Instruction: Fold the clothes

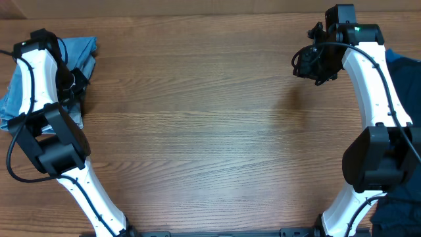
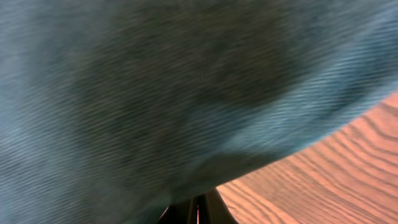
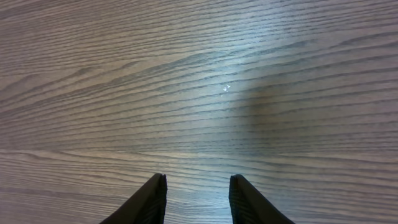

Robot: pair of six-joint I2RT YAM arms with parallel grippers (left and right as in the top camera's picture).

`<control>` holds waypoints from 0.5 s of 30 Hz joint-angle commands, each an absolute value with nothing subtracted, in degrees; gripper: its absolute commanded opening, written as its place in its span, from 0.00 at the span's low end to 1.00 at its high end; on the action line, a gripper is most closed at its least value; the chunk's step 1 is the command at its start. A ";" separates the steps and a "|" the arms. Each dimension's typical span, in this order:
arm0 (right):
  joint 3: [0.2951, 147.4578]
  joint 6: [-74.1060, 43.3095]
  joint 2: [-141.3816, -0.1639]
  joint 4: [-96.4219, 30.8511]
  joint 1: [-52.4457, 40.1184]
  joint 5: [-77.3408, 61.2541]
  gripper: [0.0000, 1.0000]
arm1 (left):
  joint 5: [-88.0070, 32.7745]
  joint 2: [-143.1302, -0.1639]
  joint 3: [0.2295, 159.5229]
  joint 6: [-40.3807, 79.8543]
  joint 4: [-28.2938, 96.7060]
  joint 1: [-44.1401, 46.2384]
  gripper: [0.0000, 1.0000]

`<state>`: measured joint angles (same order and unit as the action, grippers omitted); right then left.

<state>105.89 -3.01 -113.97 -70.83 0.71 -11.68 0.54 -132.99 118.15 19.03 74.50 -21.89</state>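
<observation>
Overhead, the brown wooden table (image 1: pixel 210 131) fills almost the whole picture, and its grain runs from left to right. The middle of it carries nothing but a soft shine of light. No more of the room shows than this table top.

The clothes (image 1: pixel 84 49) lie in a crumpled heap at the far left corner. They are light-blue denim, and part of the heap is covered by the left arm (image 1: pixel 36 72). A dark blue cloth (image 1: pixel 408 72) shows at the right edge of the table, partly behind the right arm (image 1: pixel 371 79).

Both arms are white with black joints and rise from the near edge. The left arm bends over the denim heap; the right arm reaches to the far right side, above bare wood.

The left gripper (image 2: pixel 198 213) has its jaws pressed together. In the left wrist view the denim hangs over them and hides the tips, so I cannot tell whether cloth is pinched between them.

The right gripper (image 3: pixel 196 183) has its jaws partly apart, with a clear gap. Nothing is between them and they touch nothing; only bare wood shows beneath.
</observation>
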 commanded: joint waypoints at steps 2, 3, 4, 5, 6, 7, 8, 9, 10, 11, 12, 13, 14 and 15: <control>105.73 -3.03 -114.19 -71.16 0.73 -7.81 0.40 | -13.19 -129.67 127.42 16.71 74.89 -22.96 0.04; 105.73 -3.03 -114.19 -71.29 0.78 -6.87 0.41 | -15.03 -129.08 129.91 16.29 75.24 -22.94 0.04; 105.73 -3.07 -114.19 -71.44 0.95 -5.69 0.42 | -17.12 -128.16 133.53 16.21 76.16 -22.85 0.04; 105.73 -3.38 -114.19 -71.42 1.65 -5.06 0.47 | -19.03 -127.04 137.27 16.16 77.47 -22.35 0.06; 105.73 -4.16 -114.19 -71.40 2.35 -4.93 0.48 | -19.84 -126.45 138.78 15.99 78.22 -21.89 0.07; 105.73 -5.02 -114.19 -71.37 3.31 -4.97 0.50 | -20.78 -125.78 140.38 15.51 79.35 -21.10 0.09; 105.73 -5.89 -114.17 -71.40 4.75 -4.95 0.52 | -21.04 -125.32 141.25 15.16 80.25 -20.16 0.13; 105.73 -6.04 -114.19 -71.40 6.61 -4.95 0.59 | -21.06 -125.05 141.51 15.16 80.88 -18.85 0.23; 105.73 -6.04 -114.19 -71.40 8.10 -4.95 0.68 | -21.08 -125.01 141.51 15.20 81.14 -17.89 0.30; 105.73 -6.02 -114.19 -71.40 11.73 -4.95 0.90 | -21.06 -125.21 141.49 15.20 81.45 -15.03 0.65; 105.73 -6.02 -114.19 -71.40 13.43 -4.95 0.98 | -21.04 -125.25 141.47 15.20 81.21 -13.47 0.78; 105.73 -6.04 -114.19 -71.33 15.18 -4.97 1.00 | -20.95 -125.25 141.47 15.20 80.51 -11.86 0.90; 105.73 -6.04 -114.19 -71.33 16.58 -5.17 1.00 | -20.45 -125.25 141.47 15.18 79.46 -10.20 1.00; 105.73 -6.04 -114.19 -71.40 18.22 -5.19 1.00 | -18.87 -125.25 141.47 15.20 78.63 -8.19 1.00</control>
<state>105.78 -5.74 -113.97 -71.53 15.22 -5.54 -19.51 -124.97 141.14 15.99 79.99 -12.23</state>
